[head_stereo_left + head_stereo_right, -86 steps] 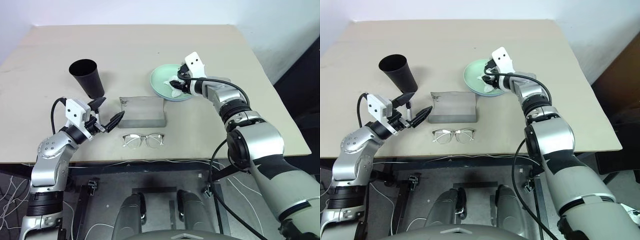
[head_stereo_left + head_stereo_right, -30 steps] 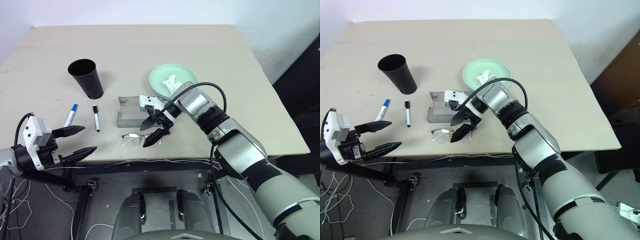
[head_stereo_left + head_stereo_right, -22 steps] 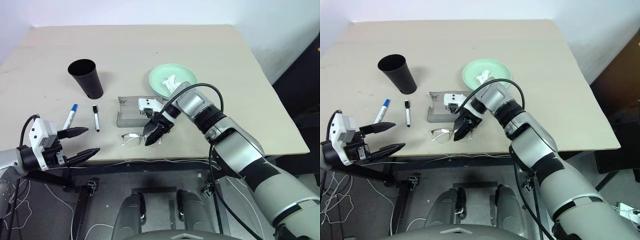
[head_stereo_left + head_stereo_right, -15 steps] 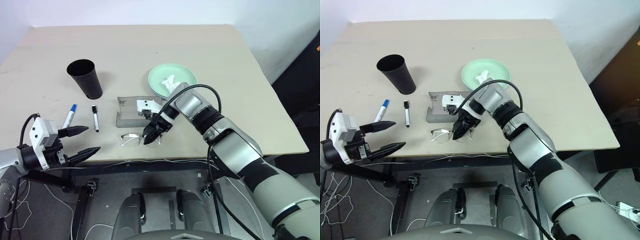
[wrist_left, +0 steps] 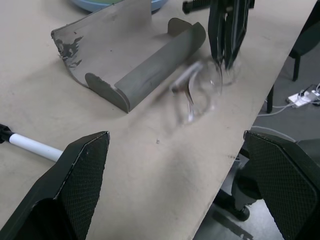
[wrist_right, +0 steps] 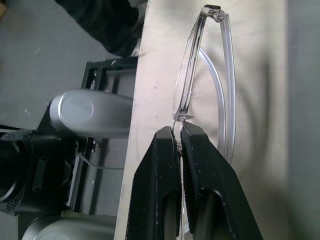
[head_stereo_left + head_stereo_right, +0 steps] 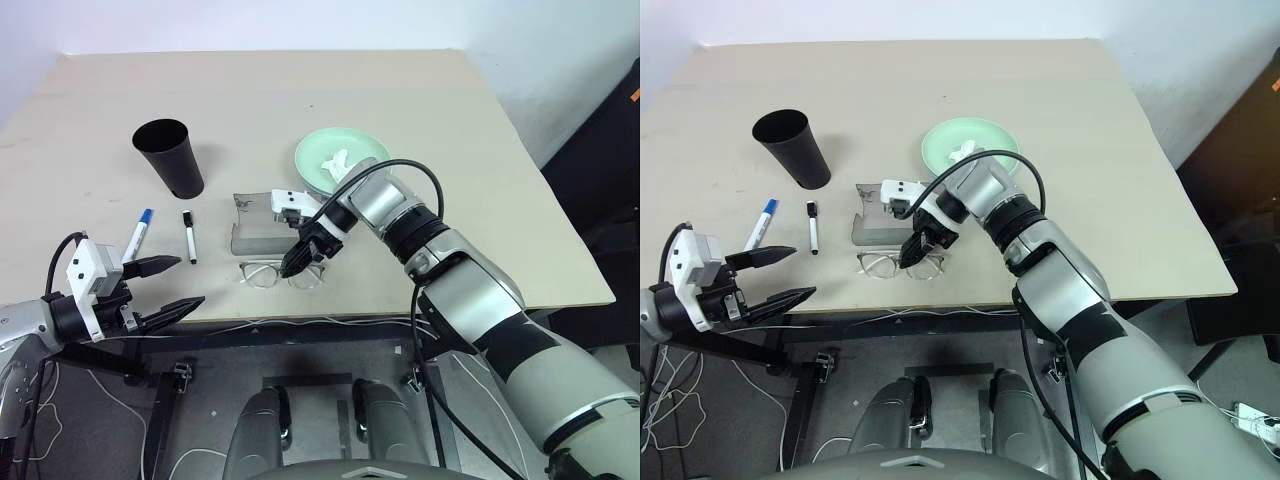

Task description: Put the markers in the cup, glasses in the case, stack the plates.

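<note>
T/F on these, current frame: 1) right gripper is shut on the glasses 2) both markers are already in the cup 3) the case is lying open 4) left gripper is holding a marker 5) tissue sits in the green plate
1) True. The right gripper is pinched on the glasses at the bridge.
2) False. Both markers, the blue-capped marker and the black-capped marker, lie on the table in front of the cup.
3) True. The case lies open beside the glasses.
4) False. The left gripper is open and holds nothing.
5) True. The crumpled tissue sits in the green plate.
</note>
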`<action>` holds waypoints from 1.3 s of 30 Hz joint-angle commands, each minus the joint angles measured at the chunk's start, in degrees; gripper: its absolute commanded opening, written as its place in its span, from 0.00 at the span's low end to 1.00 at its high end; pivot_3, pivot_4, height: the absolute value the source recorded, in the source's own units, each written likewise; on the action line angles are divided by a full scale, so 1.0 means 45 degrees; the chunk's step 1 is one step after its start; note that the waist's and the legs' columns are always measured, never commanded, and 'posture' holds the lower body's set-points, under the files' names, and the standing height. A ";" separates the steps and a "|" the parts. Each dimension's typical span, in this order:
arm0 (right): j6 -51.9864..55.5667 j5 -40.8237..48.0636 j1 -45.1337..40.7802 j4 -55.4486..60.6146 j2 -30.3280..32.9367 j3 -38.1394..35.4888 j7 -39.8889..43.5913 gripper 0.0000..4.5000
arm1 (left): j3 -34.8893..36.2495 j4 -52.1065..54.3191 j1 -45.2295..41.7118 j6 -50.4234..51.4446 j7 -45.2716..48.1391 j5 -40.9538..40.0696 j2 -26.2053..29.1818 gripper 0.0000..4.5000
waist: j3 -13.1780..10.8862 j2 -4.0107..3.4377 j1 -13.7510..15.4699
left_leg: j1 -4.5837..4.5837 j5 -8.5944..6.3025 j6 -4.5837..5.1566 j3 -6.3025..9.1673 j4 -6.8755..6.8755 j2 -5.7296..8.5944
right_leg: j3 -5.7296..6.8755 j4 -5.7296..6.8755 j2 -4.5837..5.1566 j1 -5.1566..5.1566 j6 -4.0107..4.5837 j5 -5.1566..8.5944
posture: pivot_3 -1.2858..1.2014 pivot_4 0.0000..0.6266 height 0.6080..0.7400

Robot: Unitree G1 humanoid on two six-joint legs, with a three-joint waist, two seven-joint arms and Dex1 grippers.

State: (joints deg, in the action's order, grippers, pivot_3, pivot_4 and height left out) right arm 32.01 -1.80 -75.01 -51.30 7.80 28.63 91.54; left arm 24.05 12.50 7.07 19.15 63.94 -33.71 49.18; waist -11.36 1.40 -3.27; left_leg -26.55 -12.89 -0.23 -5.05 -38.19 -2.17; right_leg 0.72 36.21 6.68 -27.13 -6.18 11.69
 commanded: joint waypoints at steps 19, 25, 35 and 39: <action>-0.6610 0.0399 -0.2573 -0.4685 -0.0581 -0.2834 -0.3284 0.01 | 0.0532 0.0774 0.0583 -0.0571 -0.0650 0.0043 -0.0383 1.00 | 0.0000 0.0000 -0.0171 | 0.0002 0.0014 -0.0019 -0.0016 0.0002 -0.0068 | 0.0042 0.0001 -0.0048 -0.0003 0.0014 -0.0013 | 0.52 0.24 0.63; -0.7172 -0.0976 -0.2301 -0.5111 -0.0835 -0.2397 -0.3946 0.01 | 0.0758 0.0917 0.0919 -0.0684 -0.0758 0.0027 -0.0467 1.00 | 0.0000 0.0000 -0.0182 | 0.0004 0.0017 -0.0027 -0.0016 0.0002 -0.0080 | 0.0046 0.0003 -0.0053 -0.0005 0.0022 -0.0016 | 0.52 0.24 0.63; -0.6827 -0.2220 -0.2155 -0.5335 -0.1204 -0.2350 -0.4016 0.01 | 0.0727 0.0811 0.1037 -0.0890 -0.0695 0.0107 -0.0545 1.00 | -0.0001 -0.0001 -0.0179 | 0.0003 0.0019 -0.0031 -0.0014 0.0002 -0.0083 | 0.0049 0.0003 -0.0056 -0.0007 0.0028 -0.0018 | 0.52 0.24 0.63; -0.6691 -0.2589 -0.2160 -0.5357 -0.1236 -0.2281 -0.3850 0.01 | 0.0718 0.0753 0.1082 -0.0970 -0.0666 0.0148 -0.0545 1.00 | -0.0001 -0.0001 -0.0179 | 0.0003 0.0020 -0.0031 -0.0014 0.0002 -0.0084 | 0.0049 0.0003 -0.0058 -0.0007 0.0028 -0.0019 | 0.52 0.24 0.63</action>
State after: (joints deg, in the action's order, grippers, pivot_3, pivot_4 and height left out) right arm 1.98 -13.01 -83.98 -75.84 2.55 18.49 73.71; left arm 25.77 14.76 11.59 15.88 60.84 -33.11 46.82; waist -11.36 1.40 -4.08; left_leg -26.54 -12.80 -0.37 -5.12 -38.18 -2.55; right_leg 0.94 36.23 6.42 -27.16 -6.05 11.60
